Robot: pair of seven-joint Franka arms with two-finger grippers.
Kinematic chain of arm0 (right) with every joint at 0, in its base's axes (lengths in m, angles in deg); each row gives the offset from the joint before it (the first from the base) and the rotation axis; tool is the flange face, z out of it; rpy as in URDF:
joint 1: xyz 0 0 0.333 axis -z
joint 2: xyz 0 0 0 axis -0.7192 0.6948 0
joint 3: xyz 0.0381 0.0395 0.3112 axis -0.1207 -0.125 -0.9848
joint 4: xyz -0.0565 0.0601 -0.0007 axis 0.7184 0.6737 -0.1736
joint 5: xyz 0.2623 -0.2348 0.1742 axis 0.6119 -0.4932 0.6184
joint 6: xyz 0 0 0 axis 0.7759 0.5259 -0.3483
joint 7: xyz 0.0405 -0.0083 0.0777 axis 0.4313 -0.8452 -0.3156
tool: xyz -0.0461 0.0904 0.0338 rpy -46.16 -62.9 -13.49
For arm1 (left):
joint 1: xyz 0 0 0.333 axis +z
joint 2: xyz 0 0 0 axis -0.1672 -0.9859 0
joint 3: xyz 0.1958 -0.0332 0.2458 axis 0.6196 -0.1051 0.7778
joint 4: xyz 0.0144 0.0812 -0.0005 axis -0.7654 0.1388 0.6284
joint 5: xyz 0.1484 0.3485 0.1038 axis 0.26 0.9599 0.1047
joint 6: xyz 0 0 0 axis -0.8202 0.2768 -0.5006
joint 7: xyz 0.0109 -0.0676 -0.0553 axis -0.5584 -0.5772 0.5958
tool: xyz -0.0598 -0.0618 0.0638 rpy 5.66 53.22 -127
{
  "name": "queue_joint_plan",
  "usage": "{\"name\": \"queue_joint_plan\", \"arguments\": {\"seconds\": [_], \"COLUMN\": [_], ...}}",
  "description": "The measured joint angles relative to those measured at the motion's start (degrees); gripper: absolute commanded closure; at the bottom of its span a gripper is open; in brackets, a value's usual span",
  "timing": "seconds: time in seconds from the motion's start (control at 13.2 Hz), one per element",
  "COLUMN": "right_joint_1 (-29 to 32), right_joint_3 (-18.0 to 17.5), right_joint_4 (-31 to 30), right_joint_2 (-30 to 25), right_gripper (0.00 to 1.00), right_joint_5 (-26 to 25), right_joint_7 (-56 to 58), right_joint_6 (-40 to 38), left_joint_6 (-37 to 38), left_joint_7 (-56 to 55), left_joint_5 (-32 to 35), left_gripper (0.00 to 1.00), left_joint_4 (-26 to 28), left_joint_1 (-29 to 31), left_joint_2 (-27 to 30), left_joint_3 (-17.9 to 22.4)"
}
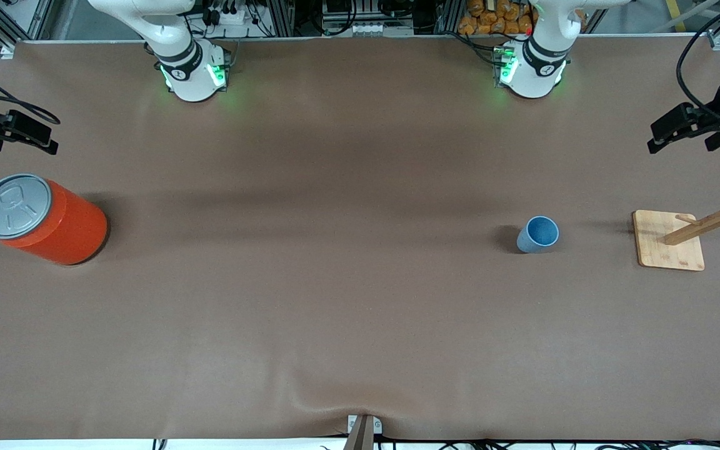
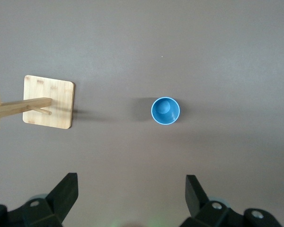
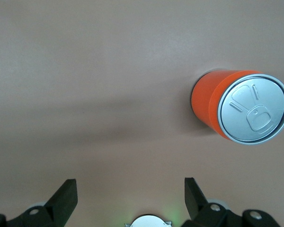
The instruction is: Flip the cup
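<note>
The left gripper [image 2: 131,196], fingers spread wide and empty, hangs high over the left arm's end of the table. Below it the cup [image 1: 538,234], small, light blue and tapered, stands upright, mouth up, beside a wooden rack [image 1: 672,240]. The right gripper [image 3: 130,198], equally wide and empty, waits above an orange can [image 1: 41,219].

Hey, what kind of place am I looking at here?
Probably a robotics lab test bench, not a home. Two Franka arm bases are bolted along a table covered in brown sheeting, aluminium framing and cables run past its edge, and only staged props sit out: a blue cup, an orange can, a wooden rack.
</note>
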Motion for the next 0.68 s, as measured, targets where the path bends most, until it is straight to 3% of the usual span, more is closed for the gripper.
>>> {"name": "queue_joint_plan", "arguments": {"seconds": [0.68], "right_joint_1": [0.0], "right_joint_3": [0.0], "right_joint_4": [0.0], "right_joint_2": [0.0], "right_gripper": [0.00], "right_joint_5": [0.0], "right_joint_7": [0.0], "right_joint_6": [0.0], "left_joint_6": [1.5], "left_joint_7": [0.2], "left_joint_5": [0.0], "left_gripper": [0.00], "left_joint_4": [-0.1], "left_joint_1": [0.0], "left_joint_2": [-0.8], "left_joint_3": [0.2]}}
